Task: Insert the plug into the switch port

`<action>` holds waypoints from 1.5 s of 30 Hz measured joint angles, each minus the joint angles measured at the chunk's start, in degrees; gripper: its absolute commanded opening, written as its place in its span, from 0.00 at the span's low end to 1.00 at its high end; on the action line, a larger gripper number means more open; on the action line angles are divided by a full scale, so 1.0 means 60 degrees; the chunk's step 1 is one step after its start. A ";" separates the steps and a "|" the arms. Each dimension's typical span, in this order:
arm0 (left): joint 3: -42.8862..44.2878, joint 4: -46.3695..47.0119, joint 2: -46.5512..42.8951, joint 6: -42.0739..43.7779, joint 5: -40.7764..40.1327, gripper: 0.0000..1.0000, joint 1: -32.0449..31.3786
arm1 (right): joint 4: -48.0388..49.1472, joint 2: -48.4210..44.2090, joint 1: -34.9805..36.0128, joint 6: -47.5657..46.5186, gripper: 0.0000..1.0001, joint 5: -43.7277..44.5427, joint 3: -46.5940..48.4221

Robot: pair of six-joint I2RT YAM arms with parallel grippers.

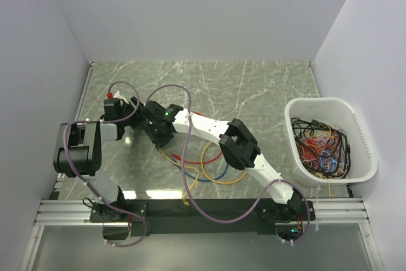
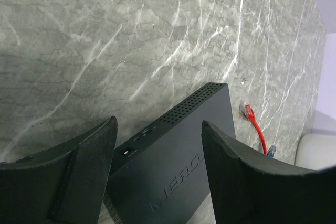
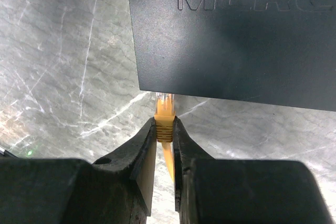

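Two arms entered, top view first: left arm (image 1: 79, 147) and right arm (image 1: 254, 157) both reached over the left-centre of the table (image 1: 254, 87), and what lay beneath them was hidden. Loose cables (image 1: 209, 172) in yellow, red and blue lay looped just nearer the bases. A white tub (image 1: 330, 99) of further cables sat well apart at the right edge. Left wrist view: left hand (image 2: 157, 129), fingers (image 2: 84, 177) spread wide, one either side of the switch (image 2: 173, 171) across its short way. Whether they bore on it could not be told. A red plug (image 2: 248, 113) lay on the table beyond, apart from the box. Right wrist view: right hand (image 3: 164, 124) pinched tight on the yellow boot of the plug (image 3: 164, 99), clear tip foremost. Its long axis ran straight ahead, square to the switch's near long edge, with the tip at that edge. The sockets were unseen from above, so entry could not be confirmed. Judged: right hand the nearer, and the coming move a short straight push forward.
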 measured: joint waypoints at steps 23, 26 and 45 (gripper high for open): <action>-0.0029 0.0146 0.0000 -0.0025 -0.0466 0.70 -0.0554 | 0.2419 -0.1362 0.0015 -0.0208 0.00 0.0619 -0.2940; -0.0087 0.0200 -0.0007 -0.0040 -0.0455 0.70 -0.0634 | 0.2889 -0.1712 0.0015 -0.0368 0.00 0.0962 -0.3610; -0.0426 0.0743 -0.0113 0.0015 -0.0597 0.70 -0.0845 | 0.3439 -0.2055 -0.0463 -0.1359 0.00 -0.0364 -0.4299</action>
